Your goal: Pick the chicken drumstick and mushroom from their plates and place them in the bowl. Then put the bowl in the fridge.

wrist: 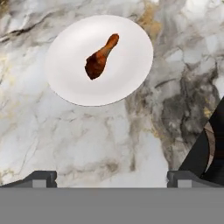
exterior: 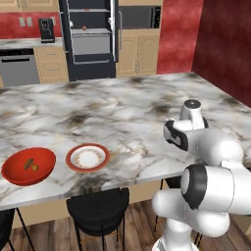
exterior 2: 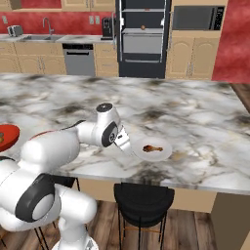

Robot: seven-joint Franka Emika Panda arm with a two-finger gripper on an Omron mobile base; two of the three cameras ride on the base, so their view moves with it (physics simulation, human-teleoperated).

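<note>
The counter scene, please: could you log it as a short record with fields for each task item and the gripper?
drumstick: lying on the pale plate, untouched
mushroom: already in the red bowl
red-rimmed plate: empty, beside the bowl on the counter
fridge: door open, shelves showing, across the kitchen
gripper: open, holding nothing, above the counter short of the pale plate
left to do: drumstick into bowl, bowl into fridge
</note>
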